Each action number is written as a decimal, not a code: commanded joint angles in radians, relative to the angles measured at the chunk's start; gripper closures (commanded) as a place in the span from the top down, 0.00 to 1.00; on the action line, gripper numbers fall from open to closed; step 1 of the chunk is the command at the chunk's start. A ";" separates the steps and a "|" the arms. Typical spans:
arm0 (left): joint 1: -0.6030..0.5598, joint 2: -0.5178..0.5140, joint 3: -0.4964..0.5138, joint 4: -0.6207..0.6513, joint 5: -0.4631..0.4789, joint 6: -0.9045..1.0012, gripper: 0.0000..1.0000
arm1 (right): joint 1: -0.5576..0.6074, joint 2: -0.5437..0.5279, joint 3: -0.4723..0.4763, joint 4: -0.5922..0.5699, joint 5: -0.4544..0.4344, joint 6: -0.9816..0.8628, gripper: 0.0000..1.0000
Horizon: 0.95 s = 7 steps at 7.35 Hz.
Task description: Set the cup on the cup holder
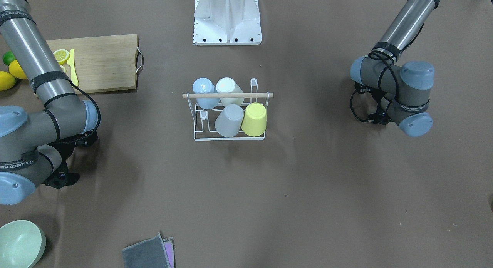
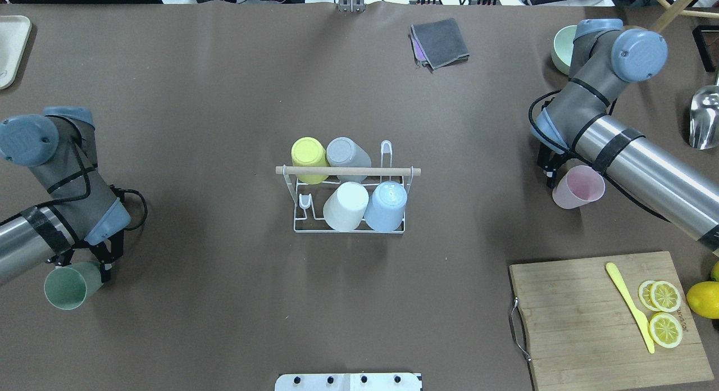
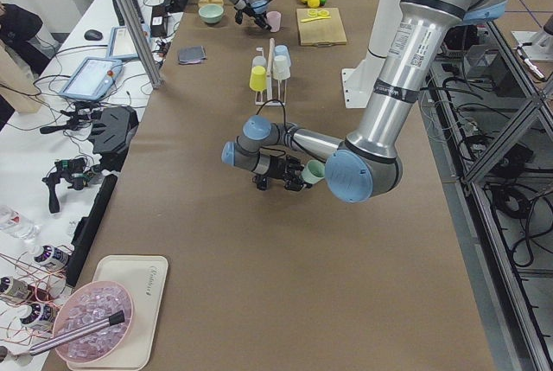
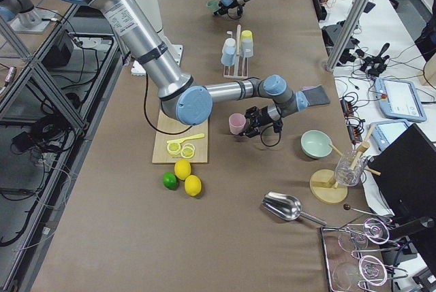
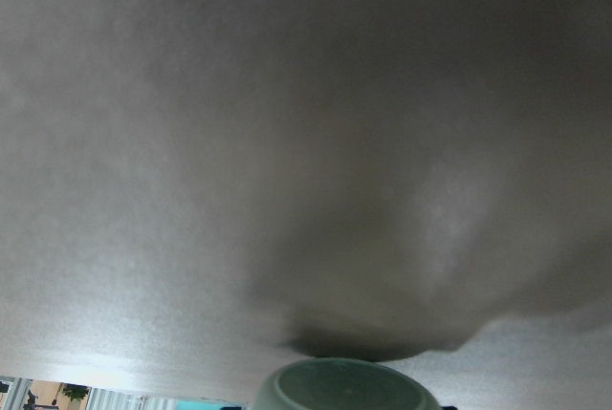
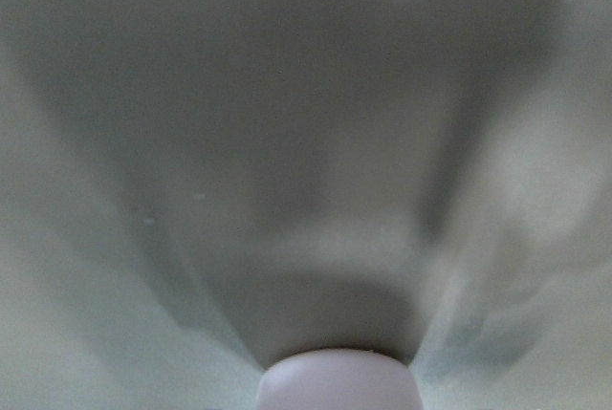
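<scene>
The cup holder (image 2: 348, 171), a white wire rack with a wooden rod, stands mid-table. It carries a yellow cup (image 2: 309, 155), a grey cup (image 2: 345, 153), a white cup (image 2: 345, 205) and a blue cup (image 2: 387, 204), all upside down. Two prongs stand bare: one at the near left (image 2: 306, 203), one at the far right (image 2: 386, 149). My left gripper (image 2: 84, 270) is shut on a green cup (image 2: 68, 289), held on its side far left of the rack. My right gripper (image 2: 563, 174) is closing on a pink cup (image 2: 579, 187), far right of the rack.
A wooden cutting board (image 2: 578, 318) with lemon slices (image 2: 663, 298) and a yellow knife (image 2: 629, 304) lies near right. A grey cloth (image 2: 441, 41), a green bowl (image 2: 560, 48) and a metal scoop (image 2: 705, 118) sit at the far right. A tray (image 2: 11, 48) sits far left.
</scene>
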<state>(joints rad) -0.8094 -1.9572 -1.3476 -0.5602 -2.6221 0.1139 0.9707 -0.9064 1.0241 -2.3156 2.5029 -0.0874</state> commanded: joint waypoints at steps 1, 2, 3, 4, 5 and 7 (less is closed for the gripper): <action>-0.020 -0.002 -0.001 0.000 -0.024 -0.010 0.00 | -0.003 -0.002 0.001 -0.031 0.002 -0.027 0.89; -0.055 -0.005 0.004 -0.004 -0.026 -0.005 0.00 | -0.001 -0.002 0.001 -0.053 0.002 -0.050 0.88; -0.082 -0.015 0.004 -0.001 -0.027 -0.007 0.00 | -0.003 -0.003 0.001 -0.059 0.002 -0.055 0.88; -0.129 -0.046 0.004 0.003 -0.027 -0.013 0.00 | -0.004 -0.003 0.001 -0.059 0.002 -0.054 0.87; -0.186 -0.087 0.005 0.043 -0.024 -0.017 0.00 | -0.010 -0.003 -0.001 -0.059 0.001 -0.054 0.85; -0.337 -0.153 -0.005 0.048 -0.027 -0.019 0.00 | -0.015 -0.003 -0.012 -0.059 0.001 -0.054 0.71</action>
<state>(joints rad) -1.0476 -2.0702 -1.3450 -0.5168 -2.6471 0.0965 0.9595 -0.9096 1.0184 -2.3743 2.5044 -0.1410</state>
